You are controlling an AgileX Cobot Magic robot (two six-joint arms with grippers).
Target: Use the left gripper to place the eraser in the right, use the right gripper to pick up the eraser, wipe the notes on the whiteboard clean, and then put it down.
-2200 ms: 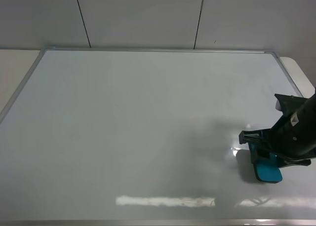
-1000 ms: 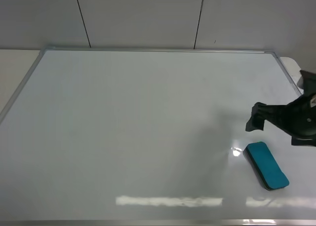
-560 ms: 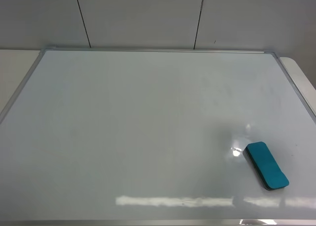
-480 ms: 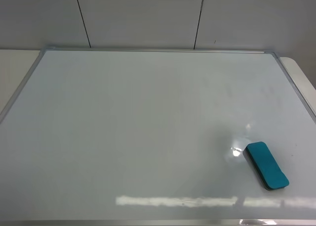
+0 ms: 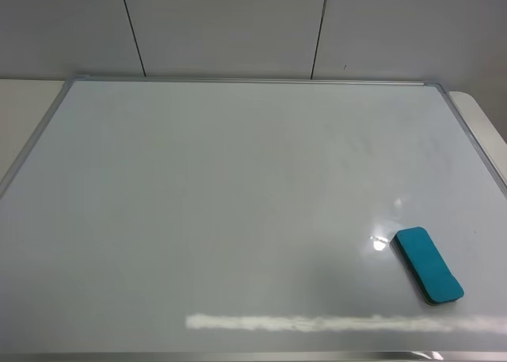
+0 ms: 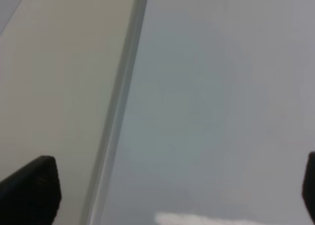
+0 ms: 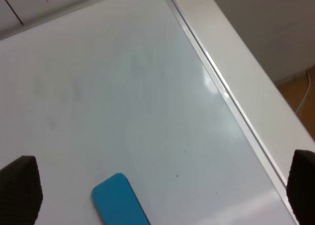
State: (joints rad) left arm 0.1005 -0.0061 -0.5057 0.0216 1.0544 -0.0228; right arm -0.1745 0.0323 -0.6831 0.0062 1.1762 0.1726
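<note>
The teal-blue eraser (image 5: 428, 264) lies flat on the whiteboard (image 5: 238, 180) near its front right corner, with nothing holding it. It also shows in the right wrist view (image 7: 120, 201), below the right gripper (image 7: 160, 190), which is open, empty and raised above the board (image 7: 123, 87). The left gripper (image 6: 170, 195) is open and empty, hovering over the board's (image 6: 211, 87) left frame. Neither gripper shows in the high view. No red notes are visible; only faint smudges (image 5: 364, 144) remain on the board.
The silver frame (image 5: 32, 148) rims the board. Beige tabletop lies left of it (image 6: 59, 62) and right of it (image 7: 236, 52). A grey panelled wall (image 5: 238, 29) stands behind. Orange floor (image 7: 300, 97) shows past the table's right edge.
The right gripper let go of the eraser, lifted and drew back to the right, out of the high view. The eraser has stayed where it was set down.
</note>
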